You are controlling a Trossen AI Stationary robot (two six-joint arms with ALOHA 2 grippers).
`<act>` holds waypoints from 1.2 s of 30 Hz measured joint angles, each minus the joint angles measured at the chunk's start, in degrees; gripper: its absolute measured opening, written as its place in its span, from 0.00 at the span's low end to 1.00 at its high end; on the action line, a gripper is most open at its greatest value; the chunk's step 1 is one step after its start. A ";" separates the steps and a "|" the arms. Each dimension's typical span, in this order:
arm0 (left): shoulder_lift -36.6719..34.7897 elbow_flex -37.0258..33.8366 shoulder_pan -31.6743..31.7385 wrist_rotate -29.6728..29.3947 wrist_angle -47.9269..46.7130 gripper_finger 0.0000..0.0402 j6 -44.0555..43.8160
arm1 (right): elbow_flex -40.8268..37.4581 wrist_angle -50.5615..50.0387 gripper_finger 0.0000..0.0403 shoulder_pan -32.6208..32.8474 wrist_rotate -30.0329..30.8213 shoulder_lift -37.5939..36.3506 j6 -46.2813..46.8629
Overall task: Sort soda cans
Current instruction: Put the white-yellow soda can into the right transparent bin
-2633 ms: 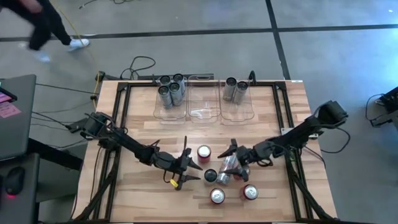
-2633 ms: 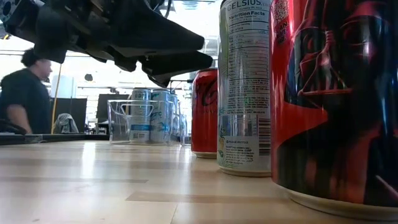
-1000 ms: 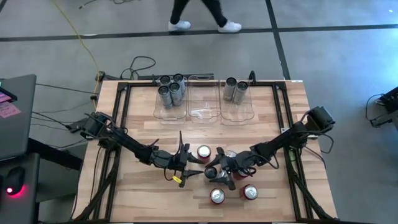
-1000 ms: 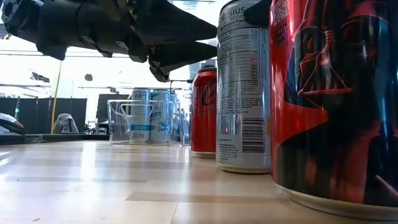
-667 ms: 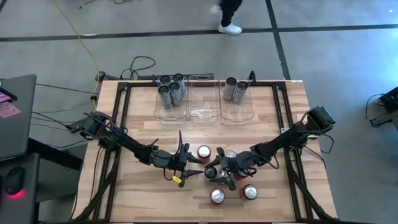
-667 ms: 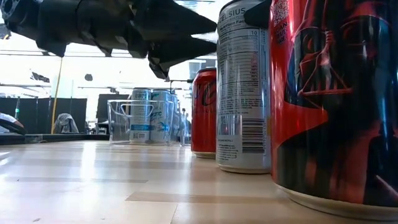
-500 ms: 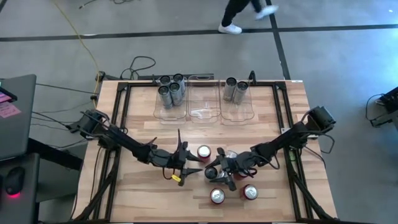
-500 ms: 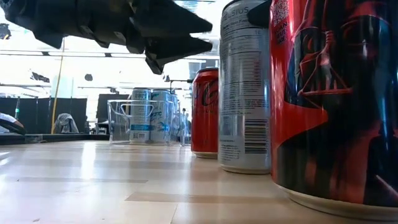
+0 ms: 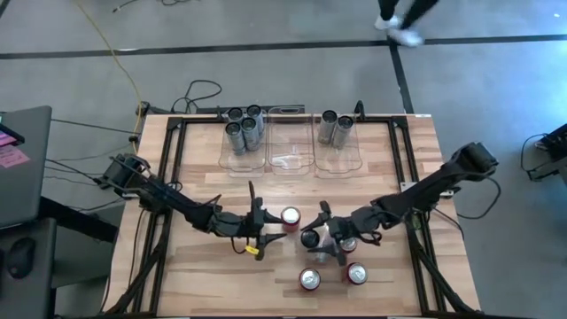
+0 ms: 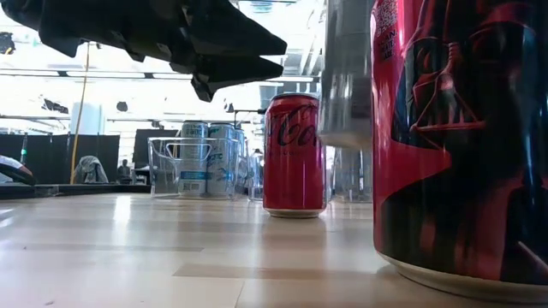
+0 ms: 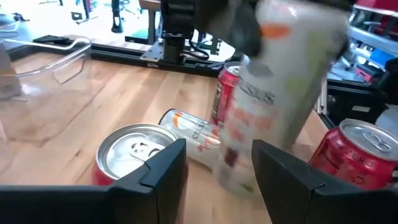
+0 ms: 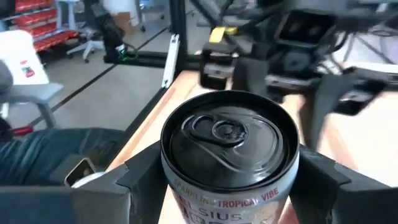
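Gripping a silver-grey can (image 12: 229, 155) with a dark top, the right gripper (image 9: 321, 241) holds it off the wooden table (image 9: 399, 275), its two fingers pressed against opposite sides of the can just below the rim. In the low view that can (image 10: 347, 77) hangs clear of the board, blurred, above and just beside the upright red can (image 9: 290, 216) that serves as landmark here. The left gripper (image 9: 258, 227) hovers on the other side of that red can (image 11: 134, 152), close to it, with its jaws parted around nothing and the can's silver top off to one side of the fingers (image 11: 165, 168).

Two more red cans (image 9: 309, 280) stand upright nearer the table's front edge than the landmark can, side by side and a little apart, the second one (image 9: 356, 273) toward the right arm. Another silver-grey can (image 11: 189, 140) lies on its side on the wood just beyond the landmark can in the left wrist view.

Three clear bins (image 9: 291, 165) sit in a row at the far edge, well apart from the red can. One end bin holds four silver-grey cans (image 9: 244, 128), the other end bin holds two (image 9: 335, 126).
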 joint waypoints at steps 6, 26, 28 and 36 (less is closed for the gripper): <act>0.00 0.00 -1.08 -2.64 -0.15 0.44 1.36 | 0.00 -3.02 0.70 0.00 0.32 -5.24 -0.49; 0.00 -0.02 -1.63 -2.91 0.29 0.44 1.18 | -0.22 -22.30 0.70 -9.95 14.27 -26.65 -6.45; 0.00 -0.02 -1.63 -2.91 0.29 0.44 1.05 | -1.09 -23.26 0.70 -15.19 14.14 -27.96 -6.52; 0.00 -0.04 -1.63 -2.89 0.28 0.44 0.58 | -9.94 -16.09 0.70 -37.59 9.98 -29.48 -5.78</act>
